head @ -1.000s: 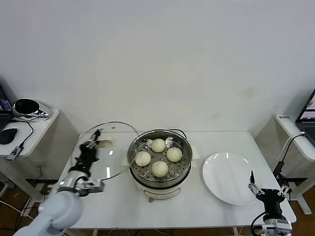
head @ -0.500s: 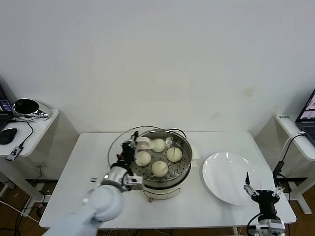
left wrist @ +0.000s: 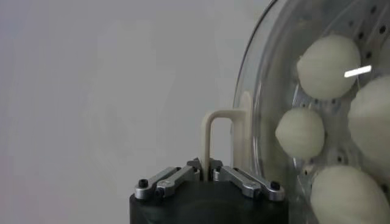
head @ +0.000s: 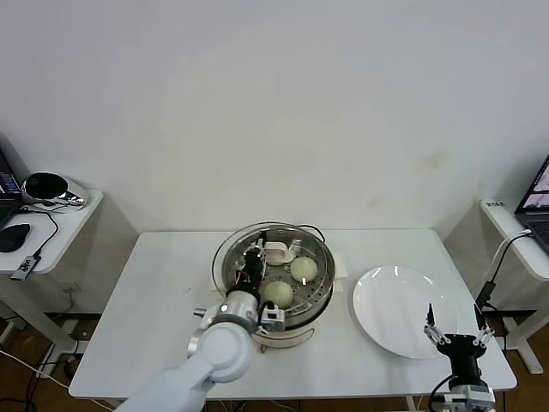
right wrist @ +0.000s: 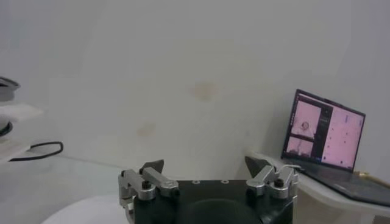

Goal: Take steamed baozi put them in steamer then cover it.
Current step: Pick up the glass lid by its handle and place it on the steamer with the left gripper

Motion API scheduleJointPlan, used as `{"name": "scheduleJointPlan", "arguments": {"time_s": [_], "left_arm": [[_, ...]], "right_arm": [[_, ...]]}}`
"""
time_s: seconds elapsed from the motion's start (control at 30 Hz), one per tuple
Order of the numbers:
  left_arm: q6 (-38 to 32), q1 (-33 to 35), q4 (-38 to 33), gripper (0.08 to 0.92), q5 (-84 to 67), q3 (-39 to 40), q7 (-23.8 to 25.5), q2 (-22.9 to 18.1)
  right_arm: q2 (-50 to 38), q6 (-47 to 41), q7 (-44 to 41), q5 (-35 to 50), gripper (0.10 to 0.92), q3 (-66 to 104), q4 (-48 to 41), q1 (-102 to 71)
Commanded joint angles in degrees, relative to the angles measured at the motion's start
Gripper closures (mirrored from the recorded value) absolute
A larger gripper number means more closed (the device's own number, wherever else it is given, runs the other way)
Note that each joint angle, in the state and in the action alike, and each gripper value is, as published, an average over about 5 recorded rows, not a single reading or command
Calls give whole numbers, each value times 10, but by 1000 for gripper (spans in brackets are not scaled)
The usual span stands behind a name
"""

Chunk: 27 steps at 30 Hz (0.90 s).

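Looking from the near edge of the white table outward, we find our right gripper parked at the near right corner, just nearer than the flat white plate; its fingers stand spread wide apart with nothing between them, and the right wrist view shows the same splayed fingers against the wall, with a laptop on a side table beyond.

Our left arm reaches in from the near left toward the middle of the table. Our left gripper sits over the steamer, clenched on the white handle of the clear glass lid. In the left wrist view the handle's loop rises straight out from between the closed fingers, and the glass disc lies across the pot's opening with the steamed baozi seen through it. We cannot tell whether the lid's rim already touches the pot all round.

The steamer stands at the table's centre, left of the plate and apart from it. Two buns show plainly on the perforated tray in the head view, one on the near side and one to the right; the gripper and handle cover the rest, while the wrist view shows four.

Farther left, a separate side table carries a shiny dark object we cannot identify and a computer mouse.
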Motion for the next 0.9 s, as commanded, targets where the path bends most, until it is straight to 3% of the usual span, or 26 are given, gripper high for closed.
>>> {"name": "scheduleJointPlan", "arguments": {"time_s": [0.03, 0.9], "left_arm": [[6, -15, 47, 856, 41, 21, 8, -41], [-5, -9, 88, 856, 54, 12, -6, -66]], "right_arm": [[-1, 1, 0, -2, 203, -2, -2, 0], [-10, 5, -1, 6, 203, -3, -14, 1]]}}
